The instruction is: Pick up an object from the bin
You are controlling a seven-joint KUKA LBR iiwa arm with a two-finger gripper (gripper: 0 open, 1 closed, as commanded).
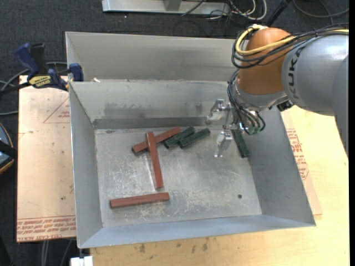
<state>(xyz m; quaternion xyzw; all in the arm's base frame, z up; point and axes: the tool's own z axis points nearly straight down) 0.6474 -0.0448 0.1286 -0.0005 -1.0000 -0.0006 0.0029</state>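
Bright, even light from above; the grey metal bin (150, 57) gleams softly on its back wall; the dark floor (33, 15) looks dim.

Reckoned from the middle of the bin's (83, 148) floor, the widest bare stretch runs from 3 o'clock round to 6 o'clock, open right up to the sloping walls. At 10 to 11 o'clock lie the crossed red-brown bars (156, 155), the long one reaching down past the centre. The dark green bars (186, 138) lie just beside them at 12 o'clock. A third red-brown bar (139, 200) lies flat at 7 o'clock. Bare floor remains at 9 o'clock along the left wall. The gripper (222, 133) and arm (316, 71) crowd the 2 o'clock corner.
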